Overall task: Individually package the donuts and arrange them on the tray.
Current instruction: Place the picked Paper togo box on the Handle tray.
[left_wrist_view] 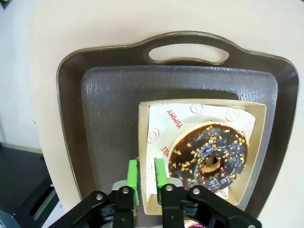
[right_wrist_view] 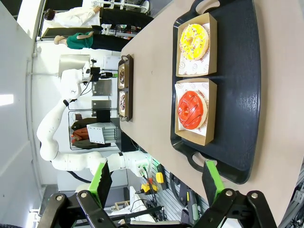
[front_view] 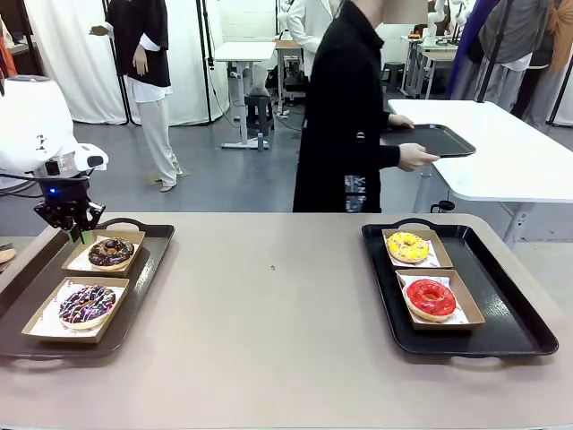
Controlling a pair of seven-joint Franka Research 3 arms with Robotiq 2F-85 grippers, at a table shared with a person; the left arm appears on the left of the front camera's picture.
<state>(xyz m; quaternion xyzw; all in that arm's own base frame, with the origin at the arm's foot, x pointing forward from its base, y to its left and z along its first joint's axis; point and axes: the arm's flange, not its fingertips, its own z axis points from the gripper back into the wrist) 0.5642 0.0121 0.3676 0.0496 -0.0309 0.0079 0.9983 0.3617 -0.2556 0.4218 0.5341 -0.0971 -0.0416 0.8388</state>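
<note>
Now, left side: status? (observer)

My left gripper hangs over the far corner of the left tray. Its green pads stand apart on either side of the side wall of the far box. They are open and do not pinch that wall. (arm)

And the donuts? (observer)

Far chocolate donut sits in that box on its printed liner. Near chocolate donut is boxed just in front of it on the same tray. Yellow donut and red donut are each boxed on the right tray. All four look packaged and trayed. (arm)

Right side? (observer)

My right gripper is spread wide and empty, raised off to the side of the right tray. (arm)

Risks from here? (observer)

Judgement only. If the left pads are not clear of the cardboard, lifting straight up could drag the box, tip it, and slide the donut onto the tray or against its neighbour. A sideways exit could crease the thin wall or skew the liner. Also, a person stands at the far side carrying another tray; a wide swing across the table could meet it. (arm)
</note>
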